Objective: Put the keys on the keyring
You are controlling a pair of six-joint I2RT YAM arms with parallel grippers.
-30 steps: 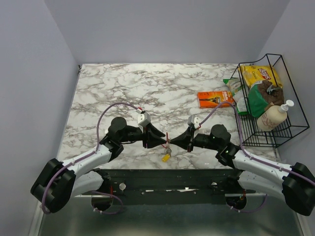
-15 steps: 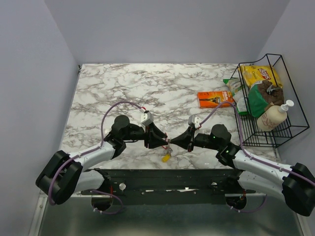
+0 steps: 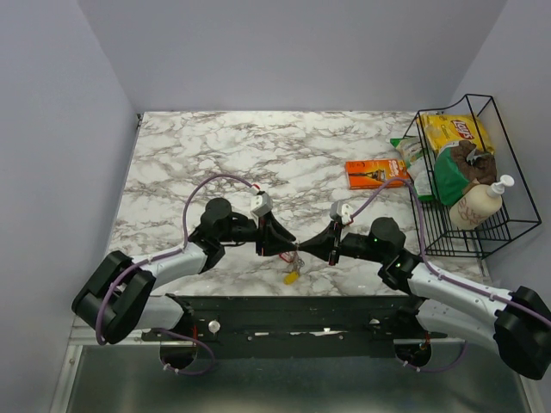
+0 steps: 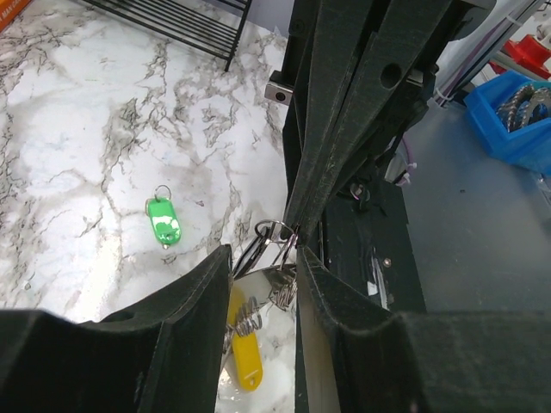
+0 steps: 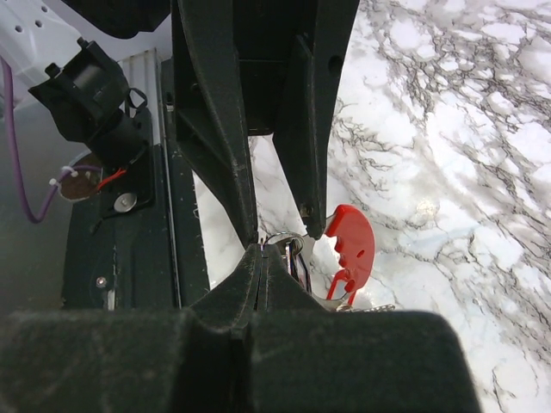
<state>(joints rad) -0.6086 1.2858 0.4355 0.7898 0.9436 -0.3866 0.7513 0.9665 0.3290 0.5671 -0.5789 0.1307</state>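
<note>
The marble-patterned worktop (image 3: 215,146) carries a black wire basket (image 3: 482,237) at its right edge, an orange packet (image 3: 372,172) just beside it, and a green-headed key (image 4: 164,222).

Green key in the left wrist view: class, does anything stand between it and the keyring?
Nothing visible does. The green key lies alone on the bare marble table, apart from the keyring pinched by the shut right claw. One finger of the left claw sits close beside that path.
</note>
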